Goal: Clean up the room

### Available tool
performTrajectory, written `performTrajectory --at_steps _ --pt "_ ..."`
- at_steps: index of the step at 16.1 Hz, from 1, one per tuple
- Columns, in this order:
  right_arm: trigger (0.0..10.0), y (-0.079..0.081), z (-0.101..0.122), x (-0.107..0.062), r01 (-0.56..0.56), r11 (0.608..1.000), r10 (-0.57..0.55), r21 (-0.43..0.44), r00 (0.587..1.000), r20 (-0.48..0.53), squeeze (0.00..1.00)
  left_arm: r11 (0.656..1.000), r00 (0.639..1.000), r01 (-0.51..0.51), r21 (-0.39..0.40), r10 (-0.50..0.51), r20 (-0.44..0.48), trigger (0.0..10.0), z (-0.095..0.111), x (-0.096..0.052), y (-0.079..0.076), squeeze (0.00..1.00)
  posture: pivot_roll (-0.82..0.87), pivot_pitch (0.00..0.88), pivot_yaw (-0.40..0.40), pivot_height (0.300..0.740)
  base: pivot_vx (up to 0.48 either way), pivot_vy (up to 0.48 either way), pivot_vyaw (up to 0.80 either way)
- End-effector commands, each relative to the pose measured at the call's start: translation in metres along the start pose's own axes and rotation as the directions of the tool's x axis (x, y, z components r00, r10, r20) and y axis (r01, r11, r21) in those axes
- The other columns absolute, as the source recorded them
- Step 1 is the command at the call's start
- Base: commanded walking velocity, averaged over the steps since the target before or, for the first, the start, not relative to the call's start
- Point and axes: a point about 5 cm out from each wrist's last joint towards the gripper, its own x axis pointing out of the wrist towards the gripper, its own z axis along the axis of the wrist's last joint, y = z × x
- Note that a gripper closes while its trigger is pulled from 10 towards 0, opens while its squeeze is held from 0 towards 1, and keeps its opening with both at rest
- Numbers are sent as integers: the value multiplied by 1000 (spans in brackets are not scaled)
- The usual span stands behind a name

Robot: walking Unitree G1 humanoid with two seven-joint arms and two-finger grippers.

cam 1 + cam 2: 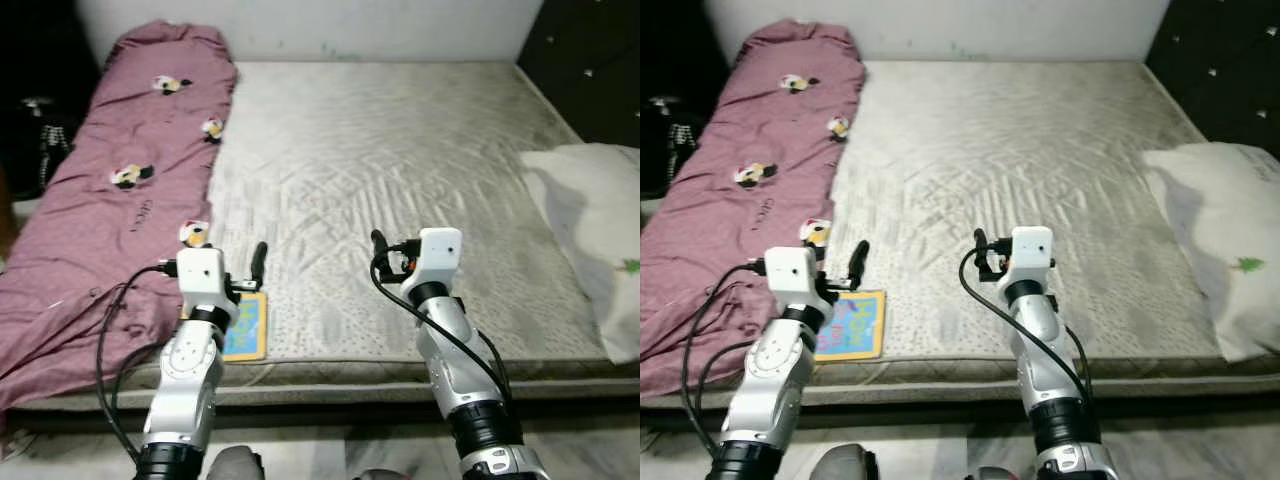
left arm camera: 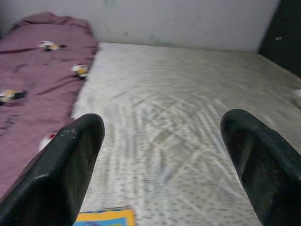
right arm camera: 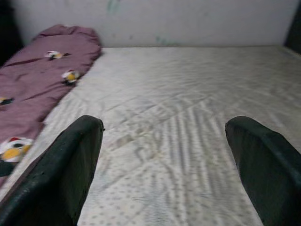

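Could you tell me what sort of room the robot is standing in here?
Most likely a bedroom: a bare mattress is directly ahead, with a maroon blanket along its left side and a white pillow at its right edge.

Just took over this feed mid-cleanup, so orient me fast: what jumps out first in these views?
A big bare mattress takes up most of the scene, with a maroon blanket bunched along its left side and a white pillow at its right edge. Both grippers are raised over the near edge with fingers open, the left gripper just above a small colourful book lying at the front left, the right gripper beside it.
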Motion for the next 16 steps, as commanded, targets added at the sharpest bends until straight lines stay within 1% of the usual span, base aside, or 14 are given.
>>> performTrajectory --at_steps 1,9,13,16 --pt "10000 -3 0 1 13 1000 -13 3 1000 -7 0 1000 1000 -1 5 1 -8 10000 0 1 0 0 -13 49 -20 740 0 0 0" --pt "10000 -2 -1 1 6 1000 -6 -3 1000 -16 0 1000 1000 -6 -4 6 -13 10000 -1 2 0 0 -14 49 -21 740 0 430 0" --pt "10000 4 -4 1 -20 1000 20 -4 999 -31 0 1000 1000 -3 -3 3 -17 10000 -1 3 0 0 -15 49 -21 740 0 446 0" --pt "10000 3 -4 0 -18 1000 17 -15 999 -36 0 1000 1000 -5 -3 5 -16 10000 -1 4 0 0 -15 49 -21 740 0 446 0"
